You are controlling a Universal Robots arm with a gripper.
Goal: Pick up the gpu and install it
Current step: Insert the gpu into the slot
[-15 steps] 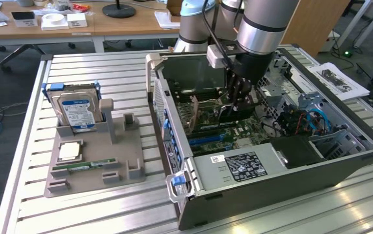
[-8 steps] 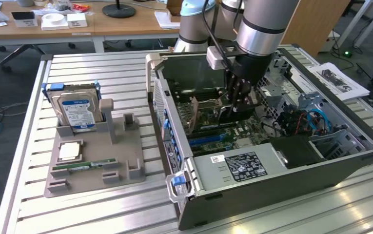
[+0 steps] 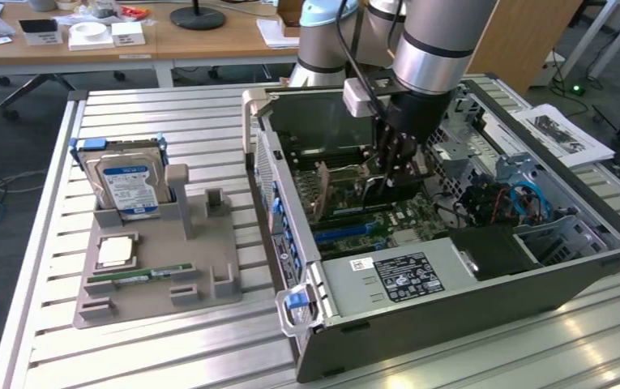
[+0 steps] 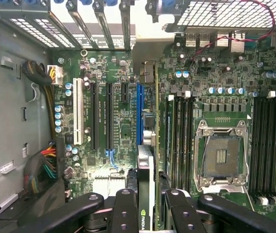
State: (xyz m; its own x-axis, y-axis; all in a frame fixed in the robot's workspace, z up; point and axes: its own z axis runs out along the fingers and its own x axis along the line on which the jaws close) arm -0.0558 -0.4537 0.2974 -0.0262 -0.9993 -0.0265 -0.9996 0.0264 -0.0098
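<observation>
A: pincer (image 4: 150, 201) state?
B: black jointed fingers (image 4: 124, 206) clamped on the gpu (image 4: 146, 160), a thin flat card held edge-on between them.
A: seated?
B: can't tell. Past the tips: green motherboard (image 4: 128, 128), long black slots (image 4: 95, 116), and the perforated metal case wall (image 4: 225, 14) farthest.

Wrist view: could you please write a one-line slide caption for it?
End effector holds the gpu edge-on over the motherboard, near the blue slot.
</observation>
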